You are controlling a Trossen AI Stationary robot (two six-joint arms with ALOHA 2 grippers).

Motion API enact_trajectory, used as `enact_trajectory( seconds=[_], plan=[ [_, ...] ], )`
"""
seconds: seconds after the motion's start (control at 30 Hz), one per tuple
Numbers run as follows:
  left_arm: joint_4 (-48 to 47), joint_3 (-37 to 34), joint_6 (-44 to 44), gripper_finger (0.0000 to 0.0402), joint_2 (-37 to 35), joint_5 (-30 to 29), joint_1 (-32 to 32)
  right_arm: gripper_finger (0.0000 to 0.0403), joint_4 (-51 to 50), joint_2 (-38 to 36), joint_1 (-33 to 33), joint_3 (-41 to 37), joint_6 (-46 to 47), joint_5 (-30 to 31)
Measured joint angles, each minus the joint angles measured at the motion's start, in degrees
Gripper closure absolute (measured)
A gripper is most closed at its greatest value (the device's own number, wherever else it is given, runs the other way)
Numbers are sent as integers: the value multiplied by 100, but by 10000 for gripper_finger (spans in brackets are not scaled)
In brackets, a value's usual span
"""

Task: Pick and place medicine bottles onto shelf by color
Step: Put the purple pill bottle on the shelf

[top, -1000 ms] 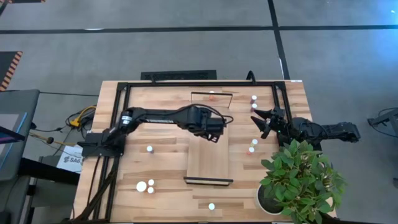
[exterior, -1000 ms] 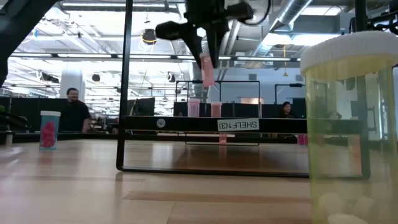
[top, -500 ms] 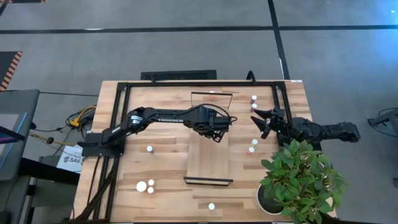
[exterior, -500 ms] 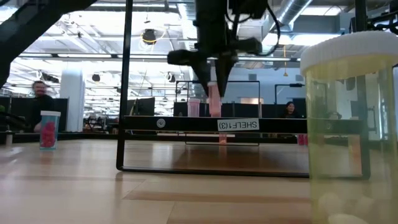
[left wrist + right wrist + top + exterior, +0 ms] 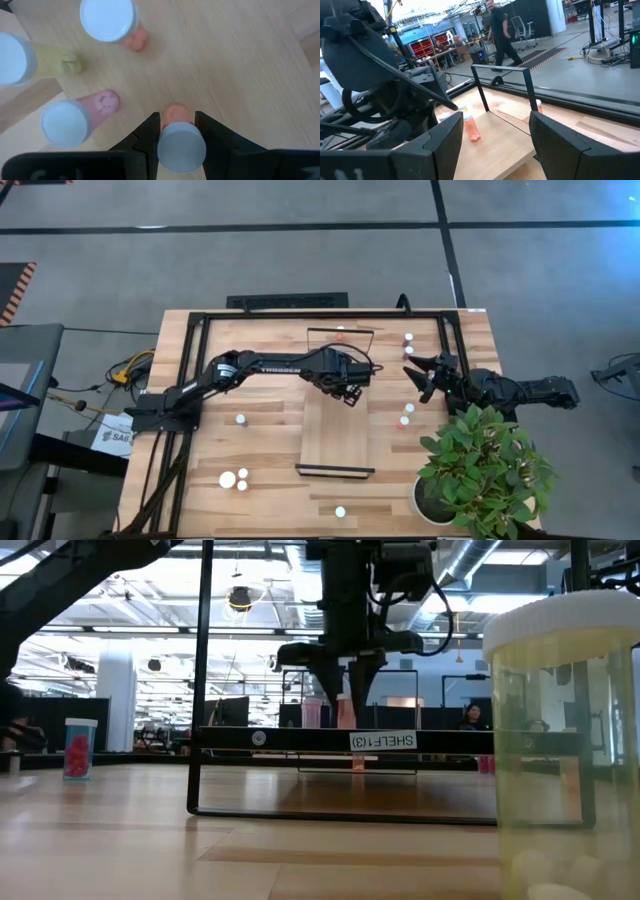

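My left gripper (image 5: 350, 385) hangs over the far part of the shelf (image 5: 335, 442), shut on a pinkish bottle with a white cap (image 5: 181, 146). In the low view the gripper (image 5: 345, 690) holds this bottle (image 5: 345, 712) just behind the shelf's labelled near rail (image 5: 300, 740). Two more pinkish bottles (image 5: 107, 20) (image 5: 65, 122) and a yellowish one (image 5: 20, 59) stand close by on the board. My right gripper (image 5: 418, 376) waits open and empty over the table's right part, fingers toward the shelf; it also shows in the right wrist view (image 5: 495, 145). My left gripper pinches the pinkish bottle between its two fingers (image 5: 150, 131), on the body's upper part just under the white cap (image 5: 175, 116). The fingers come from above, pointing down. The bottle is upright. The rail hides whether its base stands on the board.
Loose white-capped bottles stand on the tabletop at the left (image 5: 240, 419), near left (image 5: 227, 478), near edge (image 5: 340, 511) and right (image 5: 404, 420). A potted plant (image 5: 485, 470) fills the near right corner. A black frame (image 5: 200, 320) rims the table. A person walks in the room behind (image 5: 500, 30).
My left gripper, still shut on the pinkish bottle, has come down toward the shelf and gone a little toward the table's right and far edges. The bottle has stayed upright and now sits low, level with the other bottles on the board.
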Motion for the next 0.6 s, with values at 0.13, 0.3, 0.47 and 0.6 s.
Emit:
enact_trajectory(
  seconds=[0.13,0.3,0.47,0.6],
  plan=[
    [38,0,6,310,0,-4,94,152,2,0,0,0,0,0],
    [59,0,6,310,4,-14,194,152,4,0,-2,0,2,0],
    [65,0,20,310,7,-3,246,152,4,0,0,0,1,0],
    [66,0,101,310,7,45,253,152,6,0,0,0,0,0]
  ],
)
